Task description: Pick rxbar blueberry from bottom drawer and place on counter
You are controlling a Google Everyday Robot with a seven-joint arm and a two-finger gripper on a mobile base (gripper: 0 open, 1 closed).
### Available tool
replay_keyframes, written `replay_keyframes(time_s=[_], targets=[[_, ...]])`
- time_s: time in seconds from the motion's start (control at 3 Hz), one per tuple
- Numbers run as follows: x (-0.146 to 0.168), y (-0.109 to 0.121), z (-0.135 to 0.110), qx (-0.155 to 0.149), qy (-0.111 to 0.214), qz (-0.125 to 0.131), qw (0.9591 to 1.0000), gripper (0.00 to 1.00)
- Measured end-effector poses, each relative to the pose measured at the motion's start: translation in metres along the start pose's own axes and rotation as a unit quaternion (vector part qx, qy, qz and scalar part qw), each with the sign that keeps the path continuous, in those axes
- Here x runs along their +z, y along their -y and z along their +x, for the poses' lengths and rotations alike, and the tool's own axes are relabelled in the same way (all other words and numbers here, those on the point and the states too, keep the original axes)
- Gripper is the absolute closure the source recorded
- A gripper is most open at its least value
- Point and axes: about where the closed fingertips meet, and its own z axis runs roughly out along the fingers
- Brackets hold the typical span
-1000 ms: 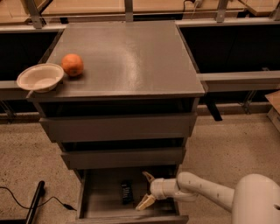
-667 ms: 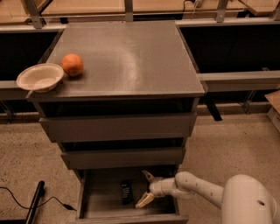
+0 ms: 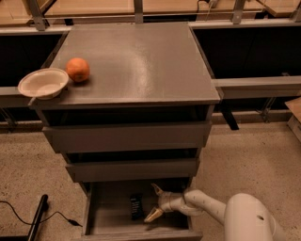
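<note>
The bottom drawer (image 3: 108,225) is pulled open below the two upper drawers. The rxbar blueberry (image 3: 136,206), a small dark flat bar, lies on the drawer floor near its middle. My gripper (image 3: 154,202) reaches into the drawer from the right on a white arm. Its two pale fingers are spread apart, one above and one below, just to the right of the bar and not touching it. The counter (image 3: 136,61) is the grey-brown cabinet top above.
An orange (image 3: 77,69) and a pale bowl (image 3: 43,84) sit at the counter's left edge. A black cable and rod (image 3: 37,220) lie on the floor at the left. Pale wooden tables with metal legs (image 3: 136,7) stand behind.
The gripper has edged slightly left, closer to the bar inside the drawer. The arm's white body has shifted a little left too. Nothing else has moved.
</note>
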Motion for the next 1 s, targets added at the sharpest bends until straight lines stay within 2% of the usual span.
replay_keyframes(time_s=[0.33,1.0], targets=[[0.021,0.003,0.013,-0.015,-0.009,-0.009,0.9998,0.0],[0.054,0.002,0.008,-0.012,-0.002,-0.048,0.9988,0.0]])
